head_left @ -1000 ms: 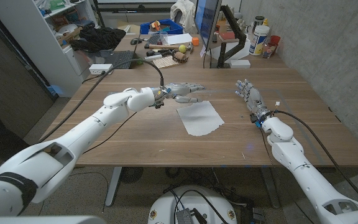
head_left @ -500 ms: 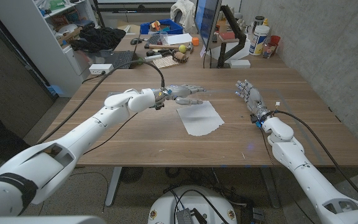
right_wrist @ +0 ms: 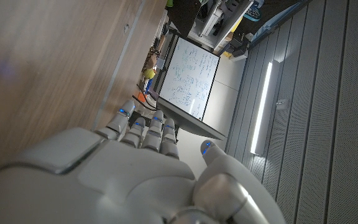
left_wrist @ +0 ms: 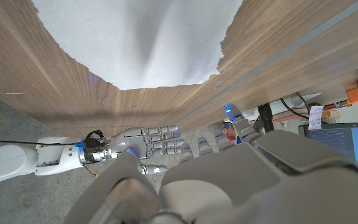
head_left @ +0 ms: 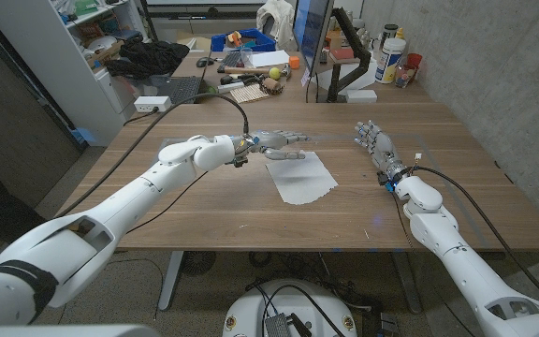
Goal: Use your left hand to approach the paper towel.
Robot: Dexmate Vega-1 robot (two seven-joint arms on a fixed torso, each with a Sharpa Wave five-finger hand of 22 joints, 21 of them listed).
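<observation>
Paper towel (head_left: pixel 300 177) lies flat mid-surface (head_left: pixel 204 211), one edge ragged. Left hand (head_left: pixel 279 142) hovers at its far corner, fingers extended and apart, grasping nothing. Right hand (head_left: pixel 378 148) stands well apart at the right, released, fingers up. Risks we judge: a low fingertip could drag or crumple the light sheet; coming down too fast could jam fingers on the wood; overshoot would carry the hand past the towel.

Head view high over the table (head_left: pixel 213 201), wrist views close (inverted), sharing its wood.
</observation>
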